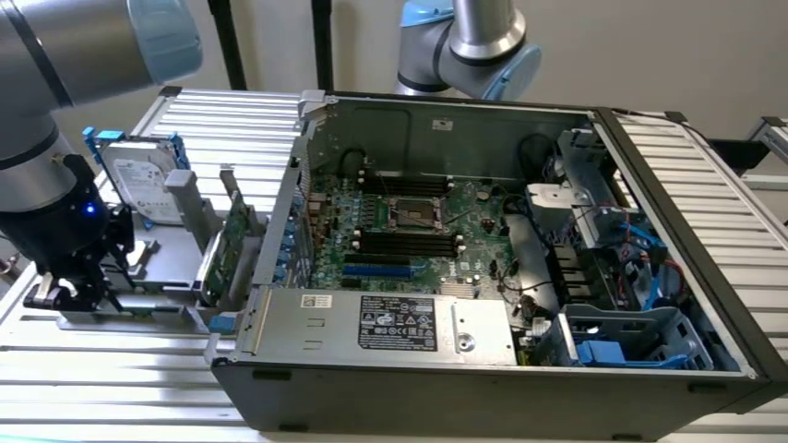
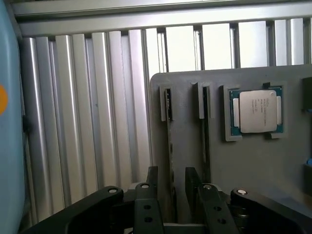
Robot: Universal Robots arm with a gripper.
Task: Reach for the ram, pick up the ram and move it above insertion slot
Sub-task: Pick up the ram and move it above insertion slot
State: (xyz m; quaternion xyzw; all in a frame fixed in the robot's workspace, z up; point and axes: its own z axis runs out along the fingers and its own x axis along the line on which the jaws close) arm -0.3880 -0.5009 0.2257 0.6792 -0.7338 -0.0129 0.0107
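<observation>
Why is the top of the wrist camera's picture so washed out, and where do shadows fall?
Wrist view: light glares off the aluminium slats, bleaching them white, the processor lid shines, and the gripper is a dark shape. Exterior view: soft, even light; the computer case is shaded inside, and a blue light glows on the arm.

The tray (image 1: 173, 254) sits at the exterior view's left of the case (image 1: 369, 388). On it, the CPU (image 2: 256, 111) lies near the ram (image 2: 168, 126), which stands between the fingers (image 2: 152, 195) of the gripper (image 2: 171, 171).
</observation>
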